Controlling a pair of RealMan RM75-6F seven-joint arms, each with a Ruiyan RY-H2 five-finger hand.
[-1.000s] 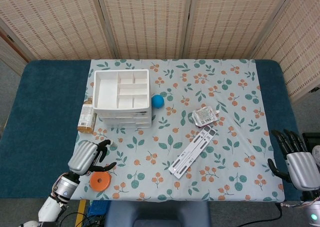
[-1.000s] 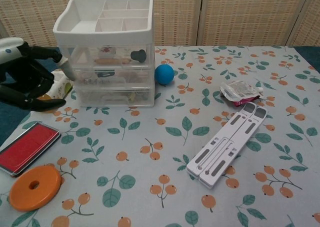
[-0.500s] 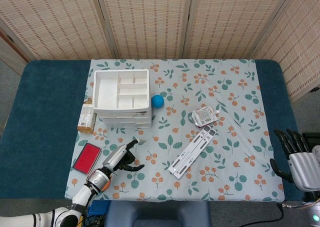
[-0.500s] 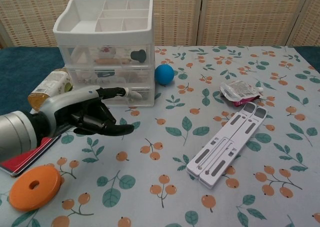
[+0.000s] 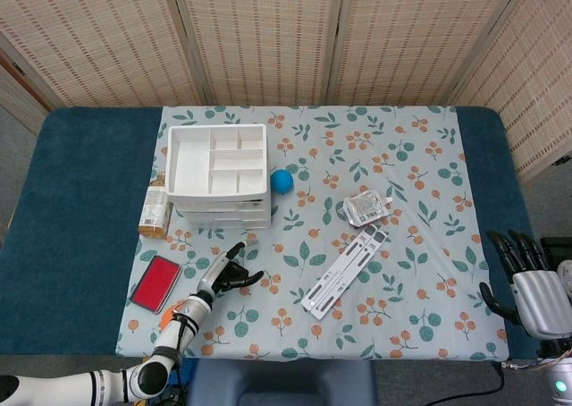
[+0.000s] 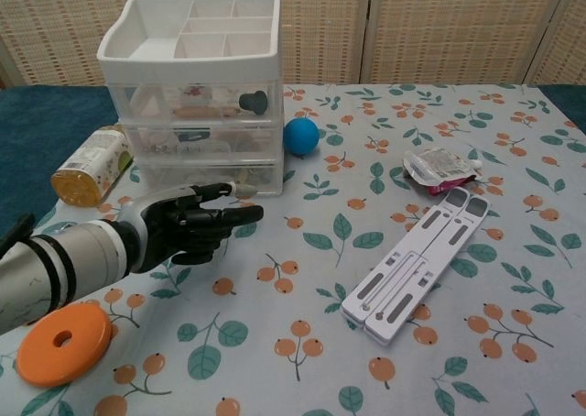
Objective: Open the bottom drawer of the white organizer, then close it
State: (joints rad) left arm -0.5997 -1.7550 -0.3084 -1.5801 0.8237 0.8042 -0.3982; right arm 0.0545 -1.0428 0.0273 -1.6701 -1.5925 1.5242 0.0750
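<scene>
The left hand (image 6: 197, 222) has its dark fingers (image 6: 240, 213) stretched out and a little apart, and it holds nothing. The fingertips point to the right along the bottom drawer (image 6: 206, 176) of the white organizer (image 6: 194, 95), low down and just in front of it. It is hard to tell if they touch the drawer front. The bottom drawer looks pushed in, flat with the two drawers above it. The grey arm behind the hand lies low over the flowery tablecloth (image 6: 439, 279).

The organizer stands on the far left part of the cloth. Its top is an open tray with little boxes in it. A blue ball (image 6: 300, 136) sits just beside the organizer on its right. A small bottle (image 6: 90, 165) lies on its side just to the left of it. An orange ring (image 6: 64, 343) lies near the front edge, under the arm. In the head view a red pad (image 5: 156, 282) lies left of the hand.

A white folded stand (image 6: 417, 265) lies out on the right part of the cloth, and a small packet (image 6: 439, 169) is near its far end.

The right hand (image 5: 534, 290) is far away at the right edge of the table, with its fingers apart and nothing in it
</scene>
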